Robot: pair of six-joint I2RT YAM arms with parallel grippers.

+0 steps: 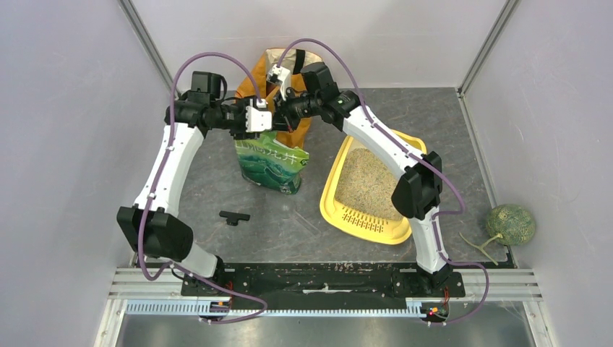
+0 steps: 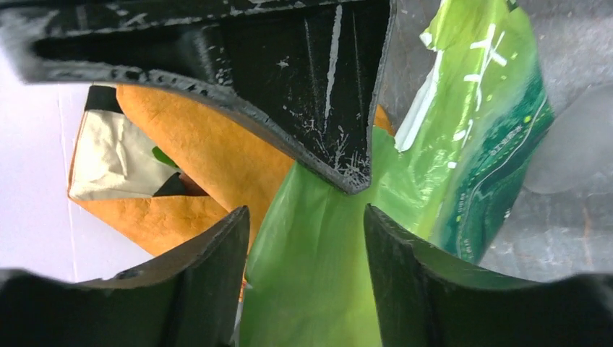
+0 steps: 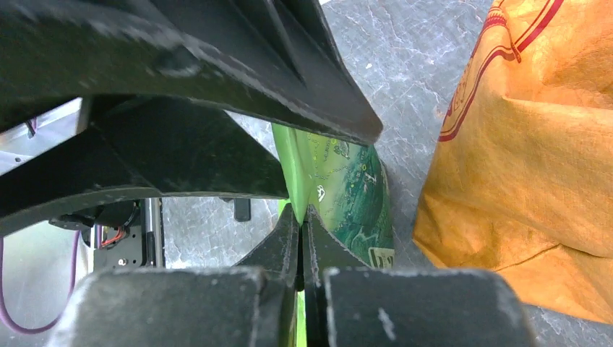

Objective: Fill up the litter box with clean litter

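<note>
Nearest the arm bases, a small black T-shaped piece (image 1: 233, 216) lay alone on the grey table (image 1: 289, 228); what it was could not be made out. To its right sat the litter box (image 1: 361, 221), its slotted lip toward the near edge, with beige litter (image 1: 361, 181) spread over its floor. The right arm (image 1: 390, 155) crossed above the box's far right side and hid that corner. At the table's right edge lay a round green fruit (image 1: 509, 224).

Farther back, left of the box and apart from it, the green bag (image 1: 273, 165) stood upright. The left gripper (image 2: 329, 206) was at its top. Its jaws stood apart with the bag's green film between them, but whether they pressed on it could not be told. The right gripper (image 3: 301, 217) was pinched tight on a thin edge of the same bag, with a sliver of green showing in the seam between its fingers. A large blurred black shape filled the upper left of the right wrist view and cut off much of the bag there.

The bag bore white characters on green. They were too small to read from above, and the left wrist view caught only cut-off strokes. Behind it stood the orange bag (image 3: 520, 166), its middle partly hidden by both wrists. A red curved line and a row of red lettering ran along its side, too blurred to read.
</note>
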